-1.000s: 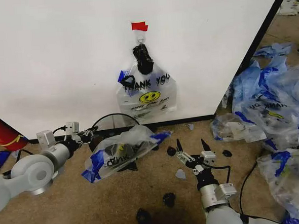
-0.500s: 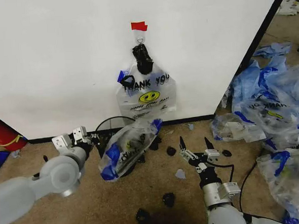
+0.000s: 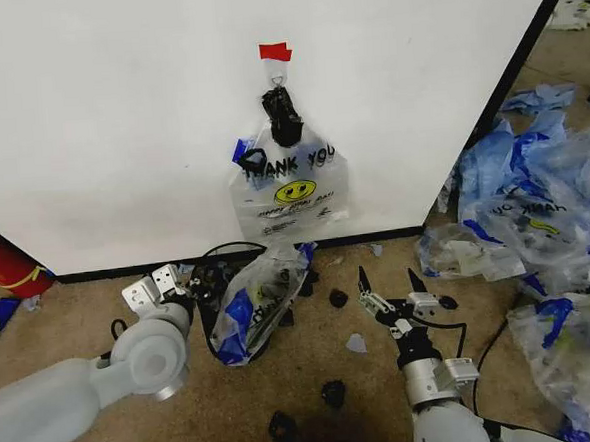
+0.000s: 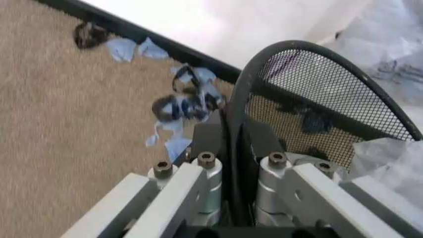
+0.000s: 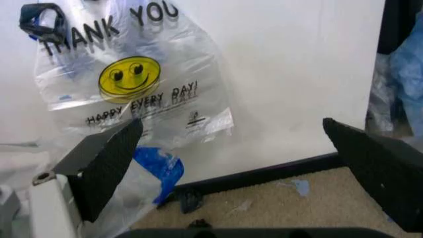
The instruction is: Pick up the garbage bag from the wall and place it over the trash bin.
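The trash bin [image 3: 214, 274], black wire mesh, sits tipped on the carpet just in front of the wall [image 3: 118, 112]. My left gripper [image 3: 192, 284] is shut on its rim. In the left wrist view the rim [image 4: 233, 114] runs between the gripper's [image 4: 235, 136] two pads. The garbage bag [image 3: 257, 301], clear with blue trim, is draped over the bin's right side and sags to the floor. It also shows beside the mesh [image 4: 396, 163]. My right gripper [image 3: 389, 281] stands open to the bag's right, holding nothing; its fingers [image 5: 106, 161] frame the wall.
A flat bundle of bags [image 3: 291, 186] tied with a black knot hangs from the hook under the red tape [image 3: 275, 52]. A big heap of blue-and-clear bags [image 3: 535, 216] fills the right. Black scraps [image 3: 333, 391] dot the carpet. A red object [image 3: 2, 264] lies far left.
My left arm has swung right and down, carrying the bin with the bag on it. The bag now hangs steeper. My right gripper has drifted slightly right, still open.
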Robot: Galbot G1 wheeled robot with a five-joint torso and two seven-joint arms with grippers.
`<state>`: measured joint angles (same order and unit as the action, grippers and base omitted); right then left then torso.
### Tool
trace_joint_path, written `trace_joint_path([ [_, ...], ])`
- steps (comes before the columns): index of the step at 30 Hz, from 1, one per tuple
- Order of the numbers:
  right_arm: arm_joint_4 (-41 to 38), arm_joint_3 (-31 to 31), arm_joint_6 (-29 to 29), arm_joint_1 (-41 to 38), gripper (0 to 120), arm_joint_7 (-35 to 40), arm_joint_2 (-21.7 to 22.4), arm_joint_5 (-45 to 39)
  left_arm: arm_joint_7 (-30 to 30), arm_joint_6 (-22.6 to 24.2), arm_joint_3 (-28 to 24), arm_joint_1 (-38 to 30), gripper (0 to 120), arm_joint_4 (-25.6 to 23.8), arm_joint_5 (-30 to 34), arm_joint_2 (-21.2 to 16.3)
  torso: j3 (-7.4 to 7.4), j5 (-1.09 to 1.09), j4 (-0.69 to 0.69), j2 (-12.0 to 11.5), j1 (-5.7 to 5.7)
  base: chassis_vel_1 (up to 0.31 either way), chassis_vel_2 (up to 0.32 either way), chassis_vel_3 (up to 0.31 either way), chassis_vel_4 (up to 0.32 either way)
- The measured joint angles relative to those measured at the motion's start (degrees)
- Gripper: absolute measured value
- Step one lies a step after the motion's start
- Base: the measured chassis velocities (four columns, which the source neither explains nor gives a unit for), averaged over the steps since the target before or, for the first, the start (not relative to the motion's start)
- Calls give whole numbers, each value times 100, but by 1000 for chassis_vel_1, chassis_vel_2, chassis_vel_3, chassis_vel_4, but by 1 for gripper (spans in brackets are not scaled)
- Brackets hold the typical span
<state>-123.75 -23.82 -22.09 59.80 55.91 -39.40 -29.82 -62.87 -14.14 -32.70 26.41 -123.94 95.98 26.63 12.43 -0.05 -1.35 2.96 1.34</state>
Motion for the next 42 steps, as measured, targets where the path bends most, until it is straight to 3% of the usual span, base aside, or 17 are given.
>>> trace_joint_path([
  [7,-8,113,10,69,100,25,26,19,-252,-52,55,77,4,-277,86,156,0,-1,0,0,0,0,0,0,0],
  [20,2,82,24,44,100,31,84,24,-153,85,-78,653,4,-143,-341,282,0,2,2,0,0,0,0,0,0],
  [24,-2,88,23,43,100,30,92,26,-147,156,-131,724,16,-199,-380,278,1,-8,-1,0,0,0,0,0,0],
  [27,-13,88,23,31,100,30,97,26,-12,225,-183,784,28,-314,-660,130,1,2,-1,0,0,0,0,0,0],
  [37,-139,14,12,26,100,22,93,-20,463,318,-236,857,63,-571,-1482,-260,0,-2,-1,0,0,0,0,0,0],
  [42,-524,-217,-67,27,100,-64,123,-478,760,314,-238,815,83,-625,-1885,-425,0,-2,0,0,0,0,0,0,0],
])
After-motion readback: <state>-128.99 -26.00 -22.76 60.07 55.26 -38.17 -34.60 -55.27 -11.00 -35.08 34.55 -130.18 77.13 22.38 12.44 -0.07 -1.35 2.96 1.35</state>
